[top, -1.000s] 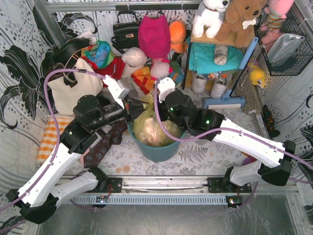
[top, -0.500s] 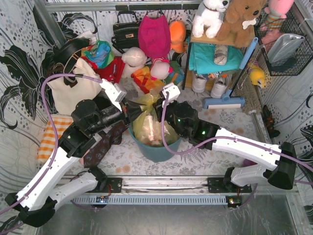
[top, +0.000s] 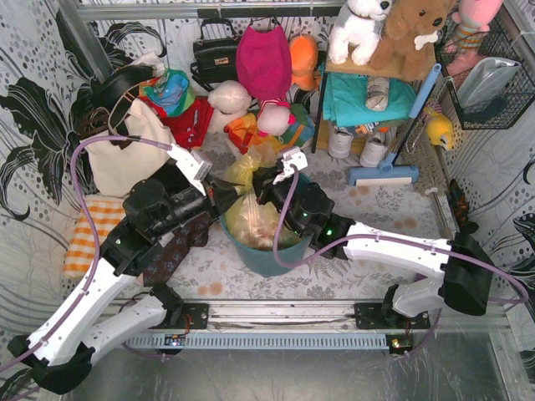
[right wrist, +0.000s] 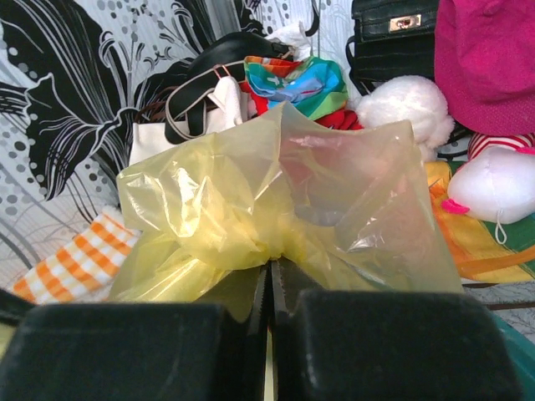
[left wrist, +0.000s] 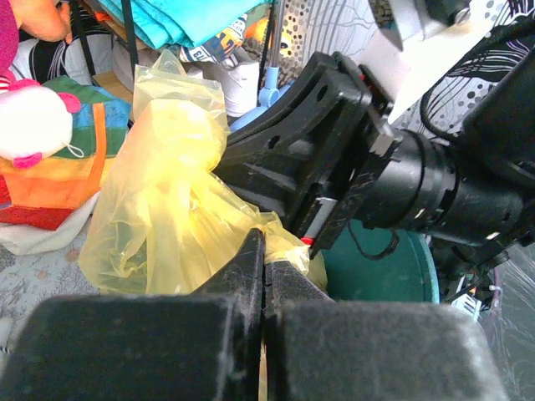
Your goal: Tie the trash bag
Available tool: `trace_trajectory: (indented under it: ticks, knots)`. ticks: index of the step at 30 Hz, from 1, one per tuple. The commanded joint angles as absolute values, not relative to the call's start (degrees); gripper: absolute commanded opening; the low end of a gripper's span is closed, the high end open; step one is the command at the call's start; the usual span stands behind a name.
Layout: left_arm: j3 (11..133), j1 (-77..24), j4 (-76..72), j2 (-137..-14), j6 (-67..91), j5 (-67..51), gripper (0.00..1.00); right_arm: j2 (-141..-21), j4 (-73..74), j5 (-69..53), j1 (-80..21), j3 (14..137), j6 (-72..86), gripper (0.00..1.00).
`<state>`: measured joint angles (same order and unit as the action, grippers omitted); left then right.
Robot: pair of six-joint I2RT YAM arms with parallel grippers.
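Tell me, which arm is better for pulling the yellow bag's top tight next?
Probably right. The right end effector is shut on the trash bag's bunched neck, under its loose flaps; the left end effector pinches the neck from the other side.

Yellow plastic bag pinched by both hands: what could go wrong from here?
The thin translucent yellow plastic bag is pinched by the left hand and the right hand; pulling apart might tear it or lose a pinch. The hands sit close together and could bump. Tugging may tip the round teal plastic bin.
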<state>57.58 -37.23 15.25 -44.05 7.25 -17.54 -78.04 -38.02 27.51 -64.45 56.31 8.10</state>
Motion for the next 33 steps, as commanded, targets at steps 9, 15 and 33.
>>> trace_trajectory:
  ticks: [9, 15, 33]
  knots:
    - [53.7, -37.3, 11.0, -39.8, 11.2, -16.7, 0.00, -87.5, -62.6, 36.6, -64.7, 54.3, 5.6, 0.00]
    - [51.5, -37.3, 9.0, -38.6, 14.2, -23.3, 0.00, -93.3, -73.1, 43.0, -64.8, 55.6, 2.2, 0.00]
    - [51.4, -37.3, 13.7, -38.7, 14.4, -25.8, 0.00, -100.3, -97.6, 27.7, -64.9, 50.4, 1.5, 0.00]
